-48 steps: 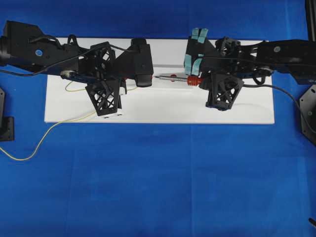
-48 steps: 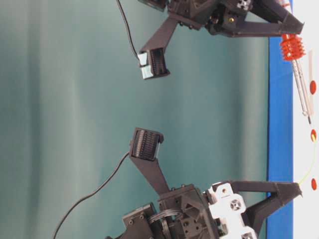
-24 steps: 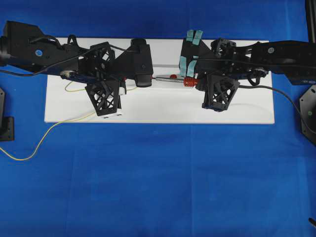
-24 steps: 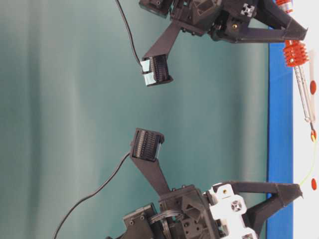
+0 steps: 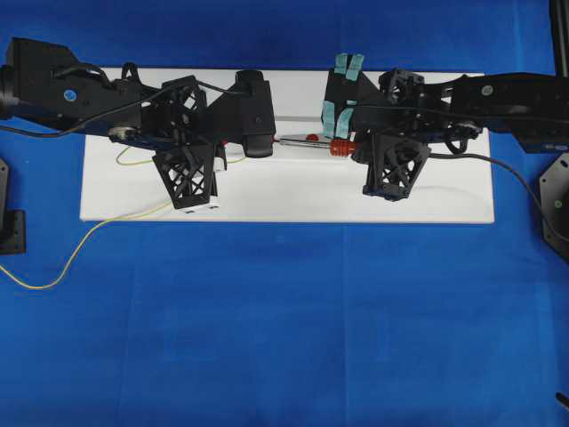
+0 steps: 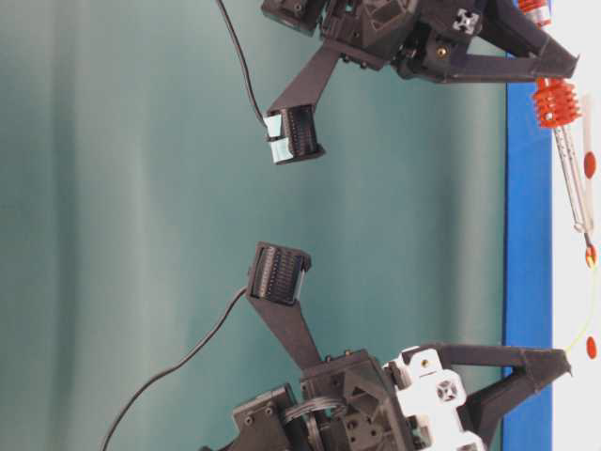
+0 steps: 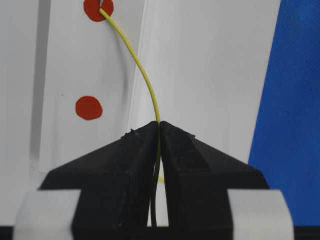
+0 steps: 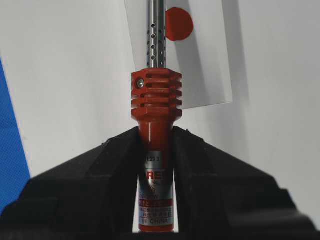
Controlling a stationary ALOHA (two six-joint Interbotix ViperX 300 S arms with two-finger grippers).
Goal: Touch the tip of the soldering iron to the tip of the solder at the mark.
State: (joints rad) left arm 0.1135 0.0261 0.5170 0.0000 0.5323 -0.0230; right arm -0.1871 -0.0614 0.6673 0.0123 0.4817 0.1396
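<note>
My left gripper (image 7: 159, 124) is shut on the thin yellow solder (image 7: 145, 75). The wire curves forward and its end lies on a red mark (image 7: 98, 8) at the top of the left wrist view. My right gripper (image 8: 156, 132) is shut on the orange-red handle of the soldering iron (image 8: 156, 95), just behind its ribbed collar. Its silver shaft (image 5: 307, 142) points left toward the left gripper. In the table-level view the iron's tip (image 6: 589, 244) and the solder's end (image 6: 593, 272) both reach the middle mark (image 6: 591, 255); I cannot tell whether they touch.
Both grippers work low over a white board (image 5: 444, 196) on blue cloth. A paper strip on it carries further red marks (image 7: 89, 107) (image 8: 179, 24). Loose solder trails off the board's left front onto the cloth (image 5: 53, 267). The iron's black cord (image 5: 507, 165) runs off to the right.
The right gripper has carried the iron to the left, bringing its tip up to the middle mark. The left gripper and the solder have stayed put.
</note>
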